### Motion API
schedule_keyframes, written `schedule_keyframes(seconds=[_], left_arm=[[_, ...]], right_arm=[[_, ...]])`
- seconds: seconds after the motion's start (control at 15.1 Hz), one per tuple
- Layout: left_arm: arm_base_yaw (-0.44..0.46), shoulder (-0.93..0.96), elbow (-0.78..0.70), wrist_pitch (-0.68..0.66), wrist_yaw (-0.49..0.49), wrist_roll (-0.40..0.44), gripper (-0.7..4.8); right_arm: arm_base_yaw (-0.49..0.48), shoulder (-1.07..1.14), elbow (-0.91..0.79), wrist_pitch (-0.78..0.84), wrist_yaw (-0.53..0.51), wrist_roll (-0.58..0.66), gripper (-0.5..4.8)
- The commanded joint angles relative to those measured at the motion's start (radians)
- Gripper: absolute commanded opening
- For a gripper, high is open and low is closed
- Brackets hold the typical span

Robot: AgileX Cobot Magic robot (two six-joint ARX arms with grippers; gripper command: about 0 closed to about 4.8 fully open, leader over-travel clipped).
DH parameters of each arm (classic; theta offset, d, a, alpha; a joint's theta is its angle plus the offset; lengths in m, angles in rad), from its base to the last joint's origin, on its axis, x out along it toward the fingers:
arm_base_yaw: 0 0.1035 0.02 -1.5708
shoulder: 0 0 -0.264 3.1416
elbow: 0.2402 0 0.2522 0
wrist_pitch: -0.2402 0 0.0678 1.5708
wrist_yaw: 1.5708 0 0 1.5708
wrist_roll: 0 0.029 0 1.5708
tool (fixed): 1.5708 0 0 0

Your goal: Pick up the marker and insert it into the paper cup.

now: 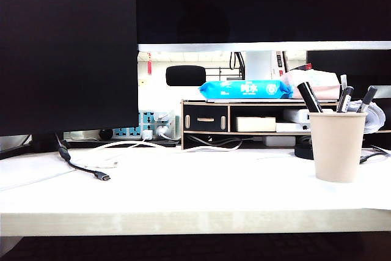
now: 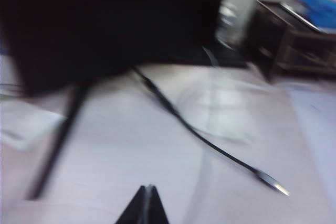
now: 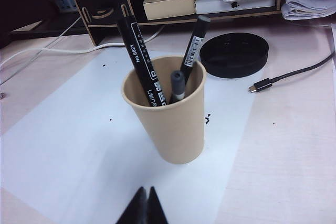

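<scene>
Marker [image 3: 137, 59] is already in the paper cup [image 3: 169, 121]: long black barrel with white lettering, leaning out toward 11 o'clock of the cup mouth, tip down inside. It sticks well above the rim because it's longer than the cup is tall, so it rests tilted against the rim rather than standing upright. Two shorter pens [image 3: 192, 51] share the cup, toward 1 o'clock. In the exterior view the cup [image 1: 338, 145] stands upright at 4 o'clock on the white desk [image 1: 183, 200].

Right gripper [image 3: 143, 192]: jaws together, empty, hanging above the desk near the cup. Left gripper [image 2: 148, 190]: jaws together, empty, over the black cable [image 2: 210, 145]; that view is blurred.

Looks like insertion is done; both arms clear of the cup.
</scene>
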State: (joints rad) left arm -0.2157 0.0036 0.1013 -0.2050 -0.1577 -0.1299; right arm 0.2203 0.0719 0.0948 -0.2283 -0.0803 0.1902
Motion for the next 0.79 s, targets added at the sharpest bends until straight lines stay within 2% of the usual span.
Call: schedule_keyframes(seconds=[0.07, 0.2, 0.26, 0.4, 0.79], left_arm=[[0.116, 0.000, -0.017, 0.096, 0.039, 0.003, -0.05], [0.230, 0.000, -0.042, 0.143, 0.163, 0.003, -0.05], [0.261, 0.000, -0.052, 0.148, 0.182, 0.006, -0.05], [0.285, 0.000, -0.073, 0.151, 0.182, 0.050, -0.05], [0.285, 0.000, -0.092, 0.166, 0.185, 0.051, -0.05]], right_arm=[[0.000, -0.002, 0.005, 0.015, 0.000, 0.000, -0.06], [0.000, -0.001, 0.005, 0.015, 0.000, 0.000, -0.06], [0.000, -0.002, 0.005, 0.015, 0.000, 0.000, -0.06], [0.000, -0.002, 0.005, 0.015, 0.000, 0.000, -0.06], [0.000, -0.002, 0.005, 0.015, 0.000, 0.000, -0.06]])
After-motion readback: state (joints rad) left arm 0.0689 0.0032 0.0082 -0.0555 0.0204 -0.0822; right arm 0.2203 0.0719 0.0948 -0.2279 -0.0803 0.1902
